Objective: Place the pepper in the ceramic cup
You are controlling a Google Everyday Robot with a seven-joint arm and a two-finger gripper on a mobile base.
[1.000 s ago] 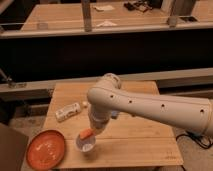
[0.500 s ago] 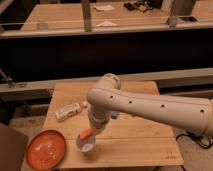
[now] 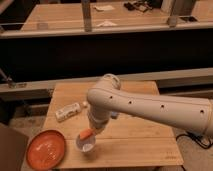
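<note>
Camera view: claw (image 3: 93,128) over ceramic cup (image 3: 86,145), pepper (image 3: 86,134) at its mouth.

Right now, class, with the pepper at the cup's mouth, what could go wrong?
1. The pepper sits at the rim of the ceramic cup, just below the gripper, not clearly inside; it might tip out onto the table.
2. The cup stands near the table's front edge, beside the orange plate; a nudge could shift it.
</note>
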